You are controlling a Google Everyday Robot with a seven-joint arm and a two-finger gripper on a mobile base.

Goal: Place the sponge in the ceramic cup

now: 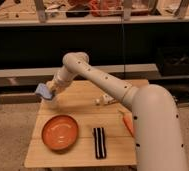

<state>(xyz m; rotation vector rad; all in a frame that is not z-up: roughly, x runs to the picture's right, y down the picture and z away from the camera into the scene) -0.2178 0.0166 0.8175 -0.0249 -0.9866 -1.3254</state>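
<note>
A blue sponge point(41, 90) hangs over the table's far left corner, held at the tip of my gripper point(48, 93), which is shut on it. The arm reaches in from the lower right across the wooden table point(83, 92). The bowl point(60, 132) is a wide orange round vessel standing on the front left of the table. It lies below and slightly right of the sponge, nearer the camera, with a clear gap between them.
A black striped flat object point(99, 142) lies at the table's front, right of the bowl. An orange item point(127, 123) sits by the robot's body and a small white object point(103, 100) near the arm. Dark shelving runs behind the table.
</note>
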